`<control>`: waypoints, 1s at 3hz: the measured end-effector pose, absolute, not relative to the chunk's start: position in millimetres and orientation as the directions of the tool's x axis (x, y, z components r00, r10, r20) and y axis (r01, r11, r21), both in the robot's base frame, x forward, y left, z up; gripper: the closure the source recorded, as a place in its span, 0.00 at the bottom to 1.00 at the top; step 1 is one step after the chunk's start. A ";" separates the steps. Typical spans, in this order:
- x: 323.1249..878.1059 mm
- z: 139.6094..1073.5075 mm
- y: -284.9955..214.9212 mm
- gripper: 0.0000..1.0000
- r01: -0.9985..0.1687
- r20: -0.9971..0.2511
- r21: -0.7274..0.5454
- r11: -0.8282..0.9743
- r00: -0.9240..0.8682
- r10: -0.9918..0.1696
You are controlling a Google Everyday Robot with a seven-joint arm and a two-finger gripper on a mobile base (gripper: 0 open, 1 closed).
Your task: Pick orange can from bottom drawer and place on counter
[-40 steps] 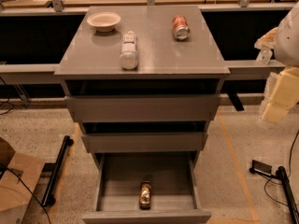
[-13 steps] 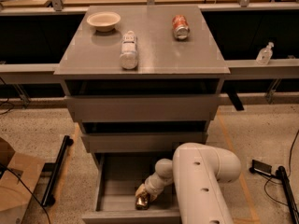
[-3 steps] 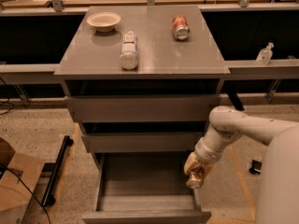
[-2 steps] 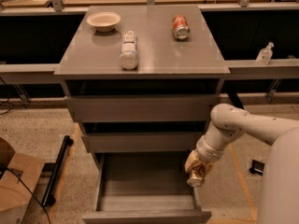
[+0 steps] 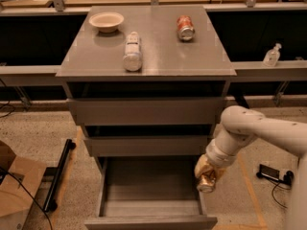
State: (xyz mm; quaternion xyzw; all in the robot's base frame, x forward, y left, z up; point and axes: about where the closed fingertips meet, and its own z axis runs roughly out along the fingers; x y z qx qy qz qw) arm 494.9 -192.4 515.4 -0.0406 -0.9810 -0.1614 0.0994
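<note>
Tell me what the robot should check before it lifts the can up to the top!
1. Grip on the can: ok. The gripper, by the right wall of the bottom drawer, is shut on the orange can.
2. Can off the drawer floor: ok. The floor is bare.
3. Free spot on the counter: ok. Its front right part is bare; the bowl, white bottle and red-and-white can lie elsewhere.
4. Upper drawers out of the way: ok. Both are pushed in.
5. Room to rise past the counter's edge: cannot tell from this view.
</note>
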 end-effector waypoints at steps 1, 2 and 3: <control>457.1 575.8 -217.7 1.00 0.105 0.096 0.289 0.952 -0.992 0.080; 429.6 649.4 -235.7 1.00 0.083 -0.023 0.277 0.957 -0.995 0.093; 427.7 697.6 -241.0 1.00 0.066 -0.115 0.247 0.967 -0.989 0.097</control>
